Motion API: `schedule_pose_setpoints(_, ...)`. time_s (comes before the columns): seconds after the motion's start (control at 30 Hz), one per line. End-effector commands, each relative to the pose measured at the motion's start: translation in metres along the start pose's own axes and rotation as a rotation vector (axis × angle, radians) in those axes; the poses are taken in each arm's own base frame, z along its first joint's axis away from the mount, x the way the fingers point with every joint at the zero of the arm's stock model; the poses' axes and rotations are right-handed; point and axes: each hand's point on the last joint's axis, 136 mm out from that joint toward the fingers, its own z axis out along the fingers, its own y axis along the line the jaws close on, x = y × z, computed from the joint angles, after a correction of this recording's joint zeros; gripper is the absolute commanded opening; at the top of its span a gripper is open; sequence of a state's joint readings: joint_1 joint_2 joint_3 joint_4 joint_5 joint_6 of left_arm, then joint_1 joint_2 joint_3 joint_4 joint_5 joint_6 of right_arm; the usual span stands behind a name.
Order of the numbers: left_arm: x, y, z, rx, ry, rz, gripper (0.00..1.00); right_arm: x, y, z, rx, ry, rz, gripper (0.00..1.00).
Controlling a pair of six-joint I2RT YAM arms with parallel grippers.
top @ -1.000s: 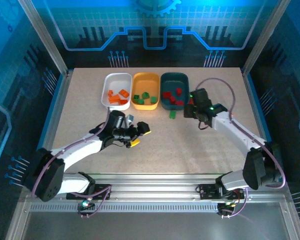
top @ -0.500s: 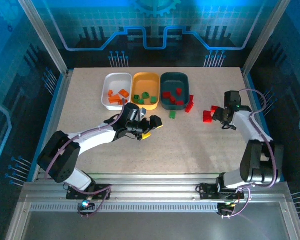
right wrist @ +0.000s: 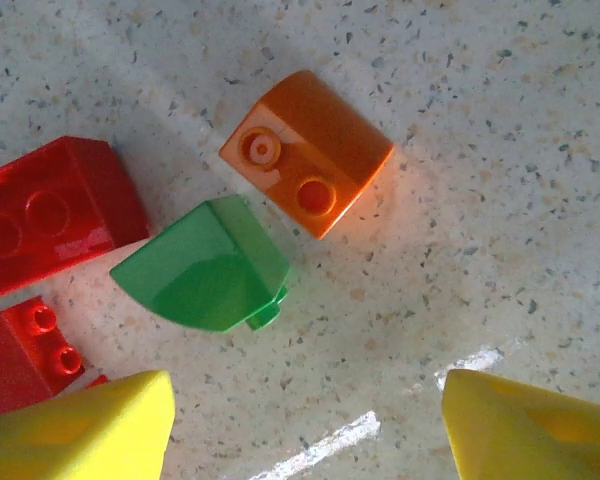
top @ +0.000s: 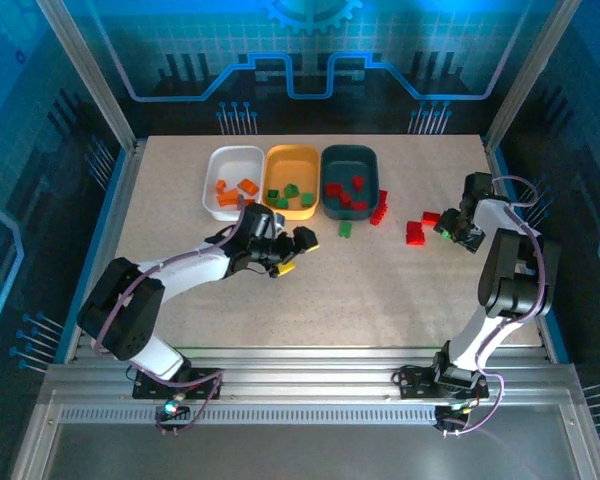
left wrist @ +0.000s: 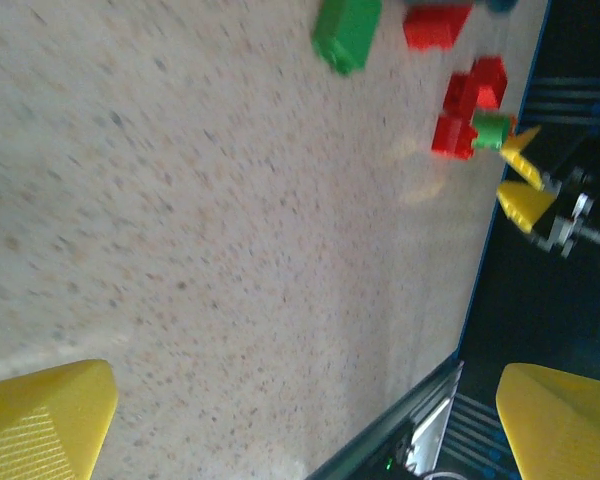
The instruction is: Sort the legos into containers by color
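The white tray [top: 212,165] holds orange legos, the orange-yellow tray [top: 292,152] green ones and the dark teal tray [top: 350,152] red ones. Loose on the table are a green brick [top: 345,230] and red bricks [top: 380,208] [top: 415,233]. My right gripper [top: 448,228] hangs open at the far right. Just ahead of its fingertips [right wrist: 80,430] lie an orange brick [right wrist: 308,150], a green curved brick [right wrist: 202,268] and red bricks [right wrist: 50,215]. My left gripper [top: 293,252] stands open below the yellow tray, with only bare table between its fingertips [left wrist: 40,420].
The speckled tabletop [top: 380,290] has free room in the middle and front. A metal frame rail [top: 505,190] runs along the right edge, close to my right arm. In the left wrist view the table edge [left wrist: 460,350] drops off at the right.
My right arm has swung from beside the teal tray to the far right, over the loose bricks. My left gripper has moved right and up toward the trays, still open.
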State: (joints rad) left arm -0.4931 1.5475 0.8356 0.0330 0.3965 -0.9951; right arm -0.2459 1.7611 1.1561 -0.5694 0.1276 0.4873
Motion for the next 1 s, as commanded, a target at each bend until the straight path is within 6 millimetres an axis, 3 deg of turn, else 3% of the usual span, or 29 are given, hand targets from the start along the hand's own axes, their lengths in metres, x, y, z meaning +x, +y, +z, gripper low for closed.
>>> schedule_pose_setpoints(0.0, -0.014, 0.014, -0.022, -0.015, -0.051, -0.019, 0.99, -0.009, 0.005, -0.002, -0.088, 0.008, 0.059, 0.71)
schedule_pose_setpoints(0.13, -0.024, 0.025, -0.042, -0.014, -0.1, -0.023, 0.99, -0.019, 0.006, -0.006, -0.138, -0.024, 0.111, 0.71)
schedule_pose_setpoints(0.27, -0.024, 0.032, -0.049, -0.013, -0.114, -0.014, 0.99, -0.033, 0.001, -0.008, -0.153, -0.043, 0.171, 0.7)
schedule_pose_setpoints(0.4, -0.024, 0.035, -0.049, -0.013, -0.107, -0.008, 0.99, -0.044, -0.001, -0.007, -0.122, -0.03, 0.164, 0.69)
schedule_pose_setpoints(0.6, -0.025, 0.042, -0.045, -0.002, -0.099, -0.023, 0.99, -0.042, 0.0, -0.008, -0.129, -0.015, 0.17, 0.67)
schedule_pose_setpoints(0.73, -0.027, 0.046, -0.043, 0.006, -0.093, -0.03, 0.99, -0.045, -0.01, -0.004, -0.067, -0.01, 0.18, 0.67)
schedule_pose_setpoints(0.97, -0.029, 0.046, -0.045, 0.015, -0.083, -0.03, 0.99, -0.054, 0.003, 0.011, -0.119, 0.046, 0.251, 0.7)
